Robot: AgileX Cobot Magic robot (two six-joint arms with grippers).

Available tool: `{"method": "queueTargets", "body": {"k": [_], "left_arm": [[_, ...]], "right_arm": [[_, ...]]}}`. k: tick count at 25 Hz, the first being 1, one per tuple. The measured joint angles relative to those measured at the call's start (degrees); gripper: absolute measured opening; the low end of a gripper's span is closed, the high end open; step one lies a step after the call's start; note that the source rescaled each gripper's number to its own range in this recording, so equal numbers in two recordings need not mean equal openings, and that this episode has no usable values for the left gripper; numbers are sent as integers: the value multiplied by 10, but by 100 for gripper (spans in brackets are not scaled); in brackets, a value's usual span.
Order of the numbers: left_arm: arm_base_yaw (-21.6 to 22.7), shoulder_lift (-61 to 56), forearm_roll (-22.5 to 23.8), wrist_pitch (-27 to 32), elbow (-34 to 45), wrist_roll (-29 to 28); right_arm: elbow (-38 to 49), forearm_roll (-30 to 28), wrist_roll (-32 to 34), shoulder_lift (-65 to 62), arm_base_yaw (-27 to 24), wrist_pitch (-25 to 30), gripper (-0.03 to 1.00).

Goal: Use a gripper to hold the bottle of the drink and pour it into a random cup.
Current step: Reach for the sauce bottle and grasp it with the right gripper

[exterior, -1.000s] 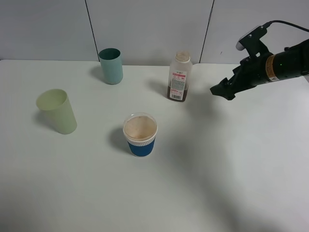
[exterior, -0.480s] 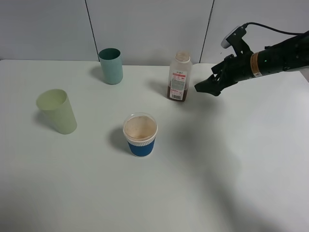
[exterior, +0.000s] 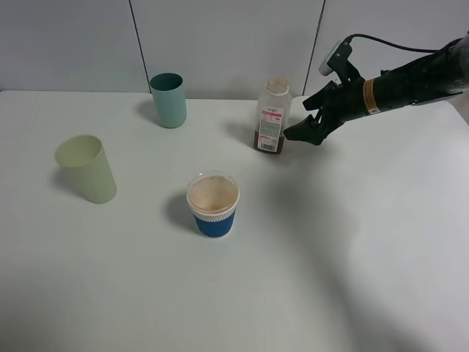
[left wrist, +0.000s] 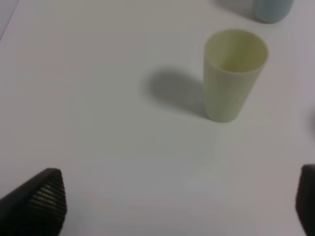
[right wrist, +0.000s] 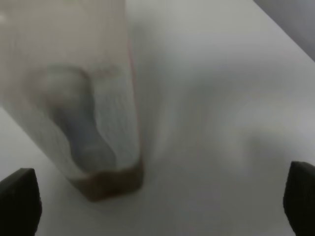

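Left gripper point(left wrist: 176, 204): jaws spread wide, with only bare white table point(left wrist: 98, 147) between the two fingertips. Upright ahead of it we see the pale yellow-green tumbler point(left wrist: 231, 73), which the high view puts at the far left of the table. Next over and further back, near the grey wall point(exterior: 227, 44), the teal tumbler point(exterior: 168, 100) stands upright. The cup point(exterior: 213, 204) is around mid-table and toward the front, upright, with a blue sleeve low, a white ribbed band above it and a clear rim. Its inside looks brownish; we can't tell what that is. The bottle point(exterior: 273, 116) stands behind and to the right of the cup, upright and cap on, with brown liquid only at the bottom. It is on the table, not lifted. The right gripper point(exterior: 297, 132) is just beside the bottle on its right, level with the lower half. From the high view we can't tell whether its tips touch the bottle. In its wrist view the jaws are wide open and clamp nothing. The blurred bottle sits ahead of them, nearer one finger than the other.
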Motion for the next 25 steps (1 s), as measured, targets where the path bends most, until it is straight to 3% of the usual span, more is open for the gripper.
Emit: {"method": "queueTargets", "body": {"k": [25], "left_arm": [[0,0,0,0,0,0]], "right_arm": [[-71,0,-15,83,66,-35,100]]}}
